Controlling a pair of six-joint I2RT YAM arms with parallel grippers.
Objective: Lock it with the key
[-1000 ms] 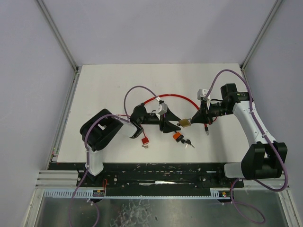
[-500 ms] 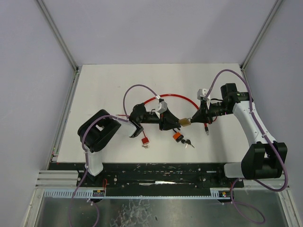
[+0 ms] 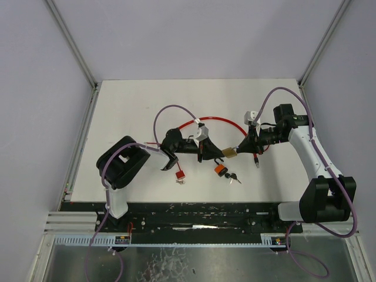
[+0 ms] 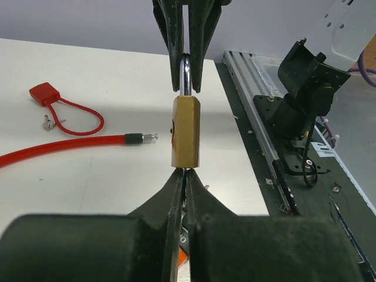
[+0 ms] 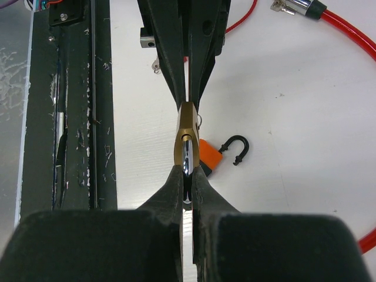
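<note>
A brass padlock [image 3: 229,153] [image 4: 185,132] [image 5: 187,138] hangs in the air between my two grippers, well above the white table. My right gripper [image 3: 239,149] [image 5: 187,170] is shut on its silver shackle [image 5: 187,154]. My left gripper [image 3: 219,154] [image 4: 185,171] is shut tight against the padlock's underside, where the key sits. Only a thin sliver of the key [image 4: 184,170] shows between the left fingers; the rest is hidden. In the left wrist view the right gripper [image 4: 185,88] pinches the shackle from above.
An orange padlock [image 3: 220,170] [image 5: 210,158] with an open black shackle lies under the brass one, dark keys [image 3: 234,177] beside it. A red lock [image 3: 179,174] [image 4: 44,94] and a red cable [image 3: 205,120] [image 4: 59,147] lie on the table. The black rail [image 3: 194,214] runs along the near edge.
My left gripper's fingers have closed from half open to fully shut at the padlock's underside. The right gripper and the padlock have stayed in place.
</note>
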